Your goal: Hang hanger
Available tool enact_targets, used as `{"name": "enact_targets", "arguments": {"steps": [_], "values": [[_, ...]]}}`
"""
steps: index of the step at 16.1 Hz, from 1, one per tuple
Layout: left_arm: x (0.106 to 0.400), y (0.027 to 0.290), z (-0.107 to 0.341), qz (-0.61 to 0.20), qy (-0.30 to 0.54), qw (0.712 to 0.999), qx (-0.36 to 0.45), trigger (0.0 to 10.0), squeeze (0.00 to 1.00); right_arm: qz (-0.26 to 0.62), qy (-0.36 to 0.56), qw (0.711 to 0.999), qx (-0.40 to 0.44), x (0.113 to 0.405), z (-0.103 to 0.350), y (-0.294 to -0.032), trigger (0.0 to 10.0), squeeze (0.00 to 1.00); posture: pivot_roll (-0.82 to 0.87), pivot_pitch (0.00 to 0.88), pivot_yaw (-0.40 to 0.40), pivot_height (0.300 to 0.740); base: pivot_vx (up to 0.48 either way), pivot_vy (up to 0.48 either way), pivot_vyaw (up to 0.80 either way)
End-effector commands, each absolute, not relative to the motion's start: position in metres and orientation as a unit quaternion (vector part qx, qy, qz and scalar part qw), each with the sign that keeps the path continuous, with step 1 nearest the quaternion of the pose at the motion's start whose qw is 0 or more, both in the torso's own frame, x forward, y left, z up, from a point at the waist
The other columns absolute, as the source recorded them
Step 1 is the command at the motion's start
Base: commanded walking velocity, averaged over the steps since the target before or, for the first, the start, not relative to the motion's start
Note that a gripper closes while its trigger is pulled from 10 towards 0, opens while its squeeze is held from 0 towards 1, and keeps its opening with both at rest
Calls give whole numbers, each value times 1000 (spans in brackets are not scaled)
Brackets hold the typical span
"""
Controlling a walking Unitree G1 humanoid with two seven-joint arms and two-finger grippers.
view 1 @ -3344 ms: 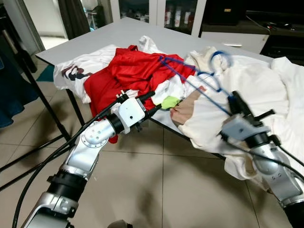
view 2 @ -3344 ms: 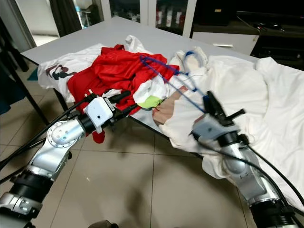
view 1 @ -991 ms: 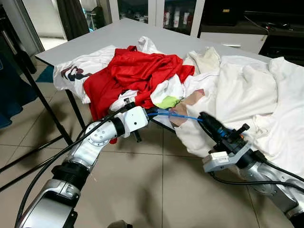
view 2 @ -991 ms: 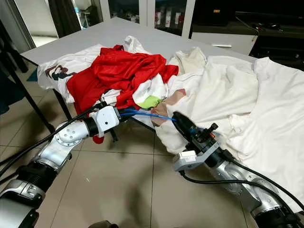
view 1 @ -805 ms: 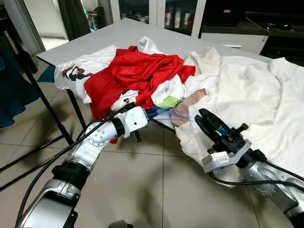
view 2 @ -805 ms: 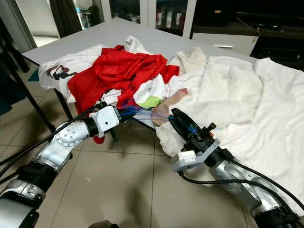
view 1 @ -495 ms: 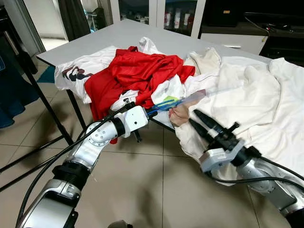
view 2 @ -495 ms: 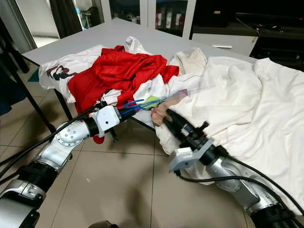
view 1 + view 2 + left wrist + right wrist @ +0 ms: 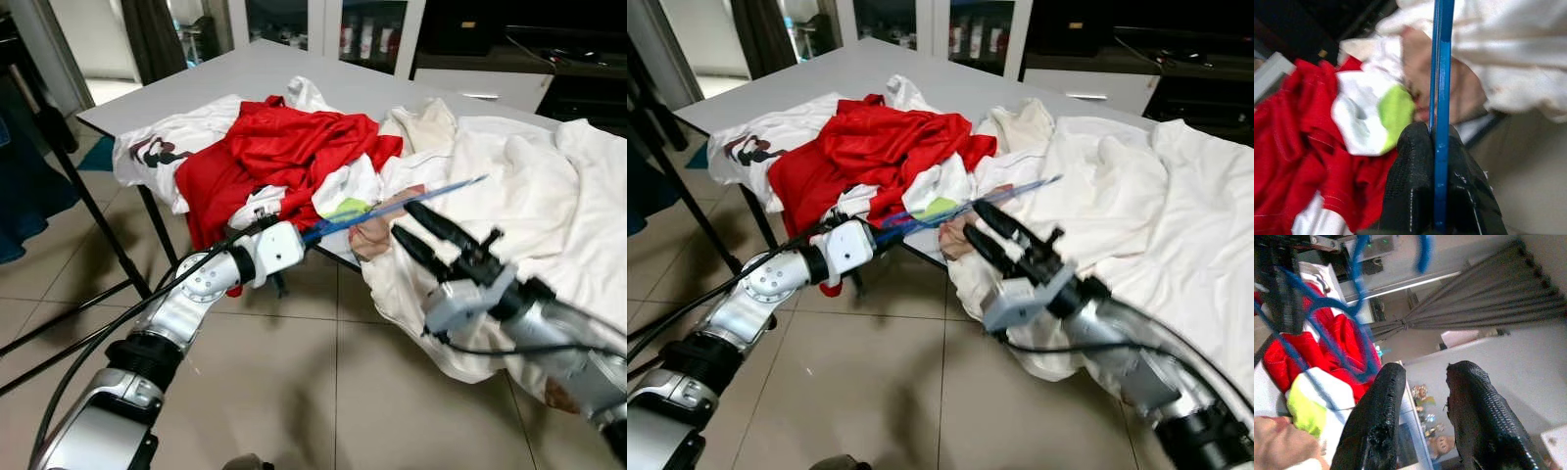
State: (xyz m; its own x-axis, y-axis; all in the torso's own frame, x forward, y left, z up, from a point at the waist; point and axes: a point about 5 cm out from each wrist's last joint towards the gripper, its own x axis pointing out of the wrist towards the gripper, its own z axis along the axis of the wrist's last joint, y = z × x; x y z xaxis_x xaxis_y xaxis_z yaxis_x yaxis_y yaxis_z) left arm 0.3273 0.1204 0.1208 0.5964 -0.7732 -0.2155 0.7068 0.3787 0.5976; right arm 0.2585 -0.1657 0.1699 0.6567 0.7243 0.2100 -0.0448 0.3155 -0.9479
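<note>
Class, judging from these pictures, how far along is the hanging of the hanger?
Done: the thin blue plastic hanger is lifted off the clothes pile. In hand: left gripper pinches it; right gripper is open beside it. Left: hooking it on a rail.

Grey tabletop (image 9: 255,69), upper centre; red garment (image 9: 284,147) heaped mid-frame; white clothes (image 9: 529,186) piled right; printed white shirt (image 9: 162,147) left; tiled floor (image 9: 323,392) below.
</note>
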Motion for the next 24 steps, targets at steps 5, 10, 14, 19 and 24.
{"name": "enact_targets", "arguments": {"steps": [5, 10, 14, 19, 24], "values": [[342, 125, 143, -479, -40, 783, 396, 0, 0, 326, -283, 717, -548, 260, 160, -155, 10000, 0, 54, 0, 43, 740, 0, 0, 0], [353, 126, 160, -501, -36, 750, 430, 0, 0, 355, -237, 748, -508, 264, 160, -146, 10000, 0, 45, 0, 53, 740, 0, 0, 0], [353, 127, 151, -529, -2, 722, 446, 0, 0, 342, -233, 767, -491, 271, 180, -145, 10000, 0, 43, 0, 62, 740, 0, 0, 0], [354, 122, 154, -536, -11, 717, 446, 0, 0, 399, -154, 781, -454, 268, 161, -138, 10000, 0, 43, 0, 61, 740, 0, 0, 0], [353, 120, 152, -543, -14, 709, 449, 0, 0, 414, -127, 788, -437, 270, 158, -136, 10000, 0, 49, 0, 62, 740, 0, 0, 0]]}}
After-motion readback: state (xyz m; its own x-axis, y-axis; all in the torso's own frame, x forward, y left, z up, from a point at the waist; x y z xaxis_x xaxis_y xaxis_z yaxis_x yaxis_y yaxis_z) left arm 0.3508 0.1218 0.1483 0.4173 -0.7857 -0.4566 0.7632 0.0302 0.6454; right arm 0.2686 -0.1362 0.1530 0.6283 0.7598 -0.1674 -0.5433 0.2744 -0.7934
